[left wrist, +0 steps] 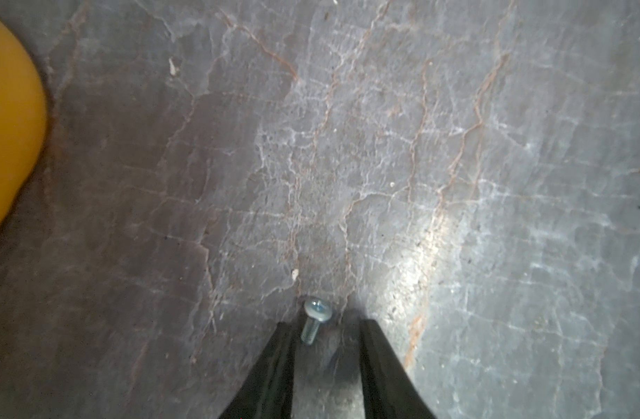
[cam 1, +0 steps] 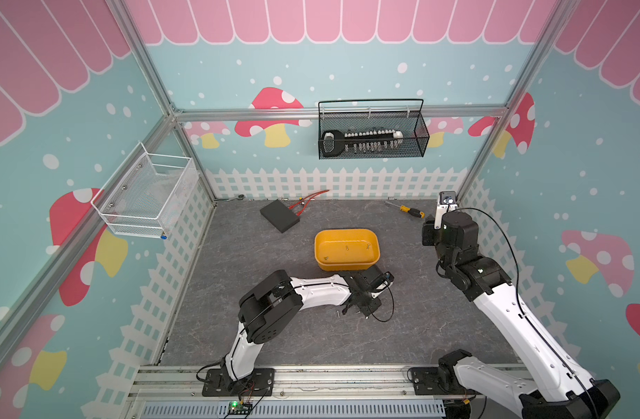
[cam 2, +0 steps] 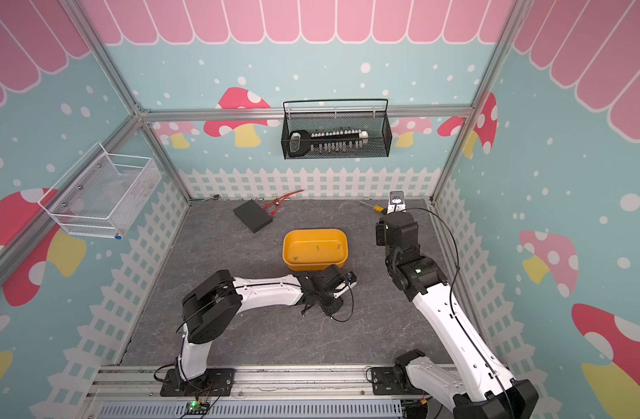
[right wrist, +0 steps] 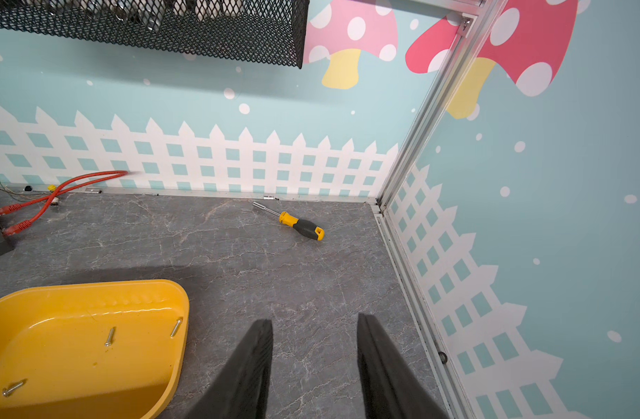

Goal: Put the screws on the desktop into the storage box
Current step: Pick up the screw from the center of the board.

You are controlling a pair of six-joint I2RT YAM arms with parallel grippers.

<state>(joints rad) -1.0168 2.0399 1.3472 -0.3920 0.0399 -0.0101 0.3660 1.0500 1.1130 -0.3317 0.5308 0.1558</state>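
The yellow storage box [cam 1: 347, 232] [right wrist: 93, 290] stands mid-desktop [cam 1: 238, 290] with three silver screws [right wrist: 110, 335] lying inside it. My left gripper [left wrist: 325, 323] points down at the desktop just in front of the box, jaws apart. One small screw [left wrist: 315, 319] lies between its fingertips, close against one finger [left wrist: 282, 348]. In a top view one more screw shows on the desktop beside that gripper. My right gripper [right wrist: 314, 319] hovers open and empty over bare desktop, right of the box.
A yellow-and-black screwdriver [cam 1: 409, 211] lies at the back right. A flat black box [cam 1: 279, 216] with red cables [cam 1: 311, 199] sits at the back left. A black mesh basket [cam 1: 373, 134] hangs on the back wall, a white wire basket [cam 1: 148, 196] on the left wall.
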